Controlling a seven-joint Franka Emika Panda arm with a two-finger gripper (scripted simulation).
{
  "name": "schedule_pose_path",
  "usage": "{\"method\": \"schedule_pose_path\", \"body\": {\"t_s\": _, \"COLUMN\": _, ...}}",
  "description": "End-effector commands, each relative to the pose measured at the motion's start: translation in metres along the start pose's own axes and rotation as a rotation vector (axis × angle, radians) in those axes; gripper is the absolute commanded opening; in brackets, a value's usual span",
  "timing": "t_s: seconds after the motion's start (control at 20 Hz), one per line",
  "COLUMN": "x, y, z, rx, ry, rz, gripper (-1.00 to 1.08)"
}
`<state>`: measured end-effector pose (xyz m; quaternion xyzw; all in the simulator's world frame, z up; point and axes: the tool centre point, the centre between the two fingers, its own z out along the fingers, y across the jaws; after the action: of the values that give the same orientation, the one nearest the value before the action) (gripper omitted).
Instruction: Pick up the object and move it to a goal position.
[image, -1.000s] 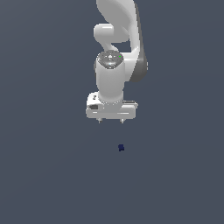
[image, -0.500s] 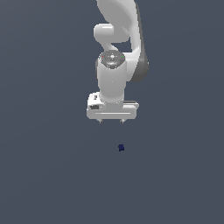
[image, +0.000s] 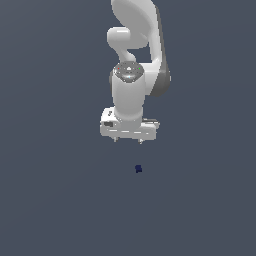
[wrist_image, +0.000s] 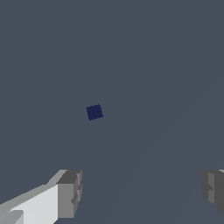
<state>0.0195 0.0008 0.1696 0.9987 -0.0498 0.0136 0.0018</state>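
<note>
The object (image: 138, 169) is a tiny dark navy-blue cube lying on the grey floor, below the white arm in the exterior view. My gripper (image: 128, 140) hangs above the floor, pointing down, a short way up and slightly toward the exterior view's left of the cube. Its fingers are spread wide apart with nothing between them. In the wrist view the cube (wrist_image: 94, 112) lies alone on the floor, well ahead of the two grey fingertips (wrist_image: 70, 192), and outside the gap of the gripper (wrist_image: 142, 189).
A plain dark grey floor (image: 60, 200) fills both views. Nothing else shows besides the white arm (image: 132, 75) rising out of the exterior view's upper edge.
The arm has shifted only slightly, with the wrist coming down a little toward the floor. The cube has not moved and the fingers stay apart.
</note>
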Motion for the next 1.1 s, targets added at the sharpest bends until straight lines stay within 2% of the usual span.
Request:
{"method": "schedule_pose_path", "body": {"t_s": 0.0, "x": 0.002, "y": -0.001, "z": 0.003, "rx": 0.002, "ry": -0.002, "rz": 0.040, "gripper": 1.00}}
{"method": "schedule_pose_path", "body": {"t_s": 1.05, "x": 0.024, "y": -0.021, "z": 0.044, "rx": 0.008, "ry": -0.021, "rz": 0.570, "gripper": 1.00}}
